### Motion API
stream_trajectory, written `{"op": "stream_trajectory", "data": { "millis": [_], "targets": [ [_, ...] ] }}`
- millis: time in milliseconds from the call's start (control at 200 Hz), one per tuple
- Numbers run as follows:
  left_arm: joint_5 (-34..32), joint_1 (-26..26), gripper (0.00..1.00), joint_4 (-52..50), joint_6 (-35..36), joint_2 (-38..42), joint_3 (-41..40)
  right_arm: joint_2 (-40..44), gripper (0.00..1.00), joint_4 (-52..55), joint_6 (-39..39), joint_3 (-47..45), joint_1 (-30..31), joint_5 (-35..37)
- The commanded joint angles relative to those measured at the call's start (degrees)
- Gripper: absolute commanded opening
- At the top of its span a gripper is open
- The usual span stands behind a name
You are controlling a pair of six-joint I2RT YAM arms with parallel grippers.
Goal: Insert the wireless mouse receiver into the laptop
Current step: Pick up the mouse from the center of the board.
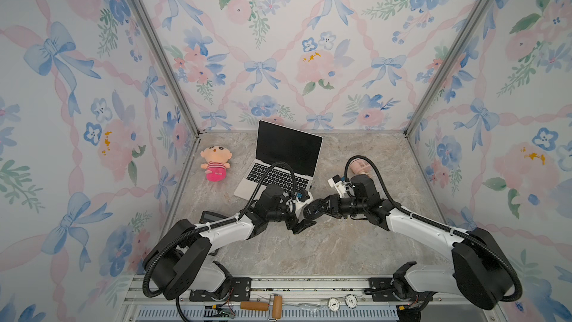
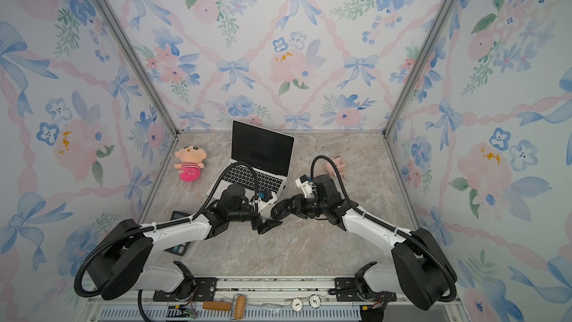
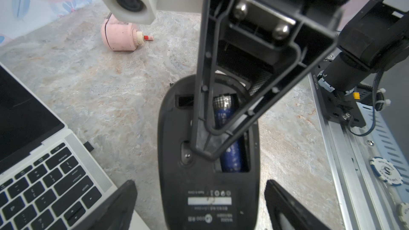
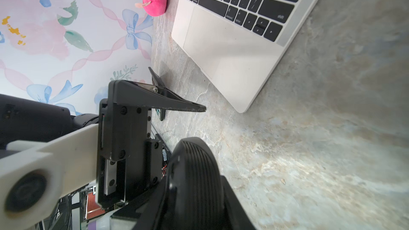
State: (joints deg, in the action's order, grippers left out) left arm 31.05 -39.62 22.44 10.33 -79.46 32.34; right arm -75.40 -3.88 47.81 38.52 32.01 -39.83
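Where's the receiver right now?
Left wrist view: the receiver is a dark stub at the laptop's right edge, by the keyboard's rear corner, clear of the mouse; can't tell if it's seated.

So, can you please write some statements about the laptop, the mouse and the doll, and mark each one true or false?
1. The laptop stands open with a dark screen. True.
2. The mouse shows an uncovered compartment with a blue battery inside. True.
3. The left end effector is clamped on the mouse. False: its jaws stand open on either side of it, not touching.
4. The plush doll sits on the keyboard. False: it lies on the table beside the laptop.
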Motion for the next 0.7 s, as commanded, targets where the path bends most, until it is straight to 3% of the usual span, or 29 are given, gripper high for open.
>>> {"op": "stream_trajectory", "data": {
  "millis": [0, 260, 425, 565, 695],
  "targets": [
    [2.88, 0.15, 0.86, 4.45, -0.70, -0.62, 0.35, 0.21, 0.27, 1.50, -2.11, 2.25, 0.59, -2.83],
    [4.47, 0.11, 0.72, 4.71, -1.51, -1.79, 0.88, -0.76, 0.30, -0.91, -0.51, 2.44, 1.03, -4.07],
    [4.57, 0.11, 0.55, 5.31, -2.04, -2.08, 1.23, -1.91, 0.32, -0.87, -0.35, 2.96, 1.05, -4.15],
    [3.52, 0.24, 0.43, 5.47, -2.55, -0.90, 0.84, -2.74, 0.45, 1.90, -1.70, 4.19, 0.87, -3.56],
    [2.73, 0.50, 0.39, 5.47, -3.19, 0.63, -0.39, -1.50, 0.61, 8.60, -5.23, 6.47, -0.64, -0.85]
  ]
}}
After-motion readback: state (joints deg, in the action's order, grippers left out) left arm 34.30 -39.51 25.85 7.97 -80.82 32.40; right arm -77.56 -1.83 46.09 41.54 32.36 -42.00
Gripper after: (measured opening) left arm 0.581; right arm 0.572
